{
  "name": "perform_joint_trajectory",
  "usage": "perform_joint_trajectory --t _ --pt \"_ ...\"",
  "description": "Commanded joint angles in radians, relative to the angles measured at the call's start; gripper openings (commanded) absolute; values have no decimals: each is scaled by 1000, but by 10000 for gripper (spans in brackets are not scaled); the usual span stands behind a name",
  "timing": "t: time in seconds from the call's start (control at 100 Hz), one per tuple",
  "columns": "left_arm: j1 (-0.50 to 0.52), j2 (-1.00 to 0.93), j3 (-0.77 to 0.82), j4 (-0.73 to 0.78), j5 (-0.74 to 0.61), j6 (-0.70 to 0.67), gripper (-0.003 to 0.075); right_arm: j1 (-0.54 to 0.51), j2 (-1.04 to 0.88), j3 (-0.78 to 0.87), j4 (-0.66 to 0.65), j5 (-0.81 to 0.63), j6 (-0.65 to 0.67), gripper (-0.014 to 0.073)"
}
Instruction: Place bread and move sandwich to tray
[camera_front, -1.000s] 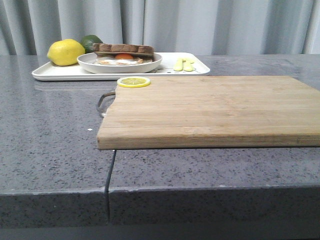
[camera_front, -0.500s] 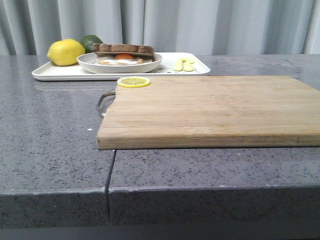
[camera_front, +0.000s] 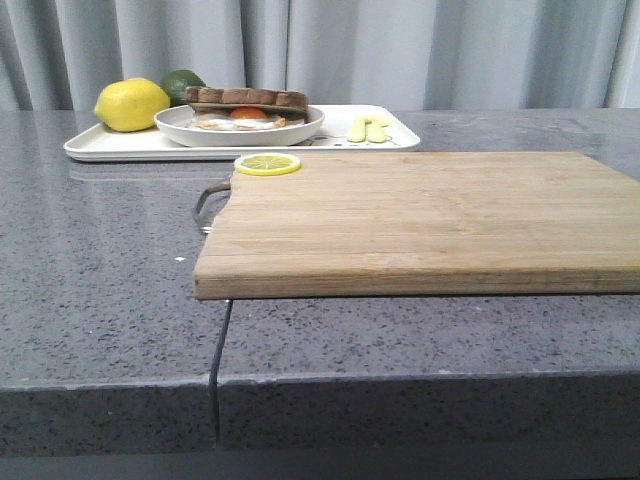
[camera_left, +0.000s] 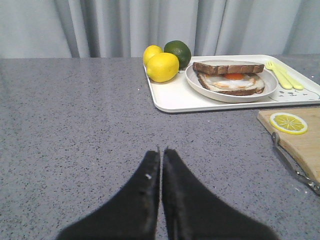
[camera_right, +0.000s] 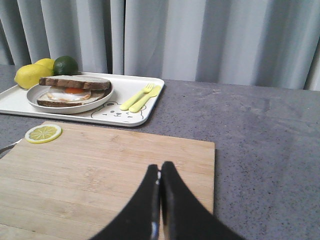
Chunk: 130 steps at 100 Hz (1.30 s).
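The sandwich (camera_front: 247, 103), brown bread slices with a fried egg between, lies on a round white plate (camera_front: 240, 128) that stands on the white tray (camera_front: 110, 146) at the back left. It also shows in the left wrist view (camera_left: 229, 76) and the right wrist view (camera_right: 73, 88). No single pale slice of bread is in view. My left gripper (camera_left: 161, 150) is shut and empty over the bare grey counter, well short of the tray (camera_left: 175, 97). My right gripper (camera_right: 160, 166) is shut and empty over the wooden cutting board (camera_right: 110, 170). Neither gripper shows in the front view.
A large wooden cutting board (camera_front: 430, 220) with a lemon slice (camera_front: 267, 164) at its far left corner lies mid-table. On the tray are two lemons (camera_left: 162, 67), a lime (camera_left: 177, 51) and a yellow fork and spoon (camera_right: 140, 97). A metal handle (camera_left: 292, 167) sticks out of the board. Curtains hang behind.
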Motion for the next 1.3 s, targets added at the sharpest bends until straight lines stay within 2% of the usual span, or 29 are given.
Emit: perform_joint_trajectory --t 0.0,0.54,0.77,0.99,1.2,1.29 --pt "2 10 -25 -9 -76 -12 -19 -4 4 -26 -3 -70 -10 -67" --pt "2 10 -15 40 -87 -12 -19 -4 4 -26 -3 -70 -10 -67" --pt "43 -79 96 46 -193 -1 -19 -4 4 -26 -3 -70 -10 -67" --pt "144 -195 220 40 -204 -1 -19 -4 4 -26 -3 -70 -10 -67" --pt "176 -262 307 33 -205 22 -19 -4 4 -26 -3 -70 -10 -67" --pt "176 -281 339 20 -245 42 -19 -4 4 -26 -3 -70 -10 -67"
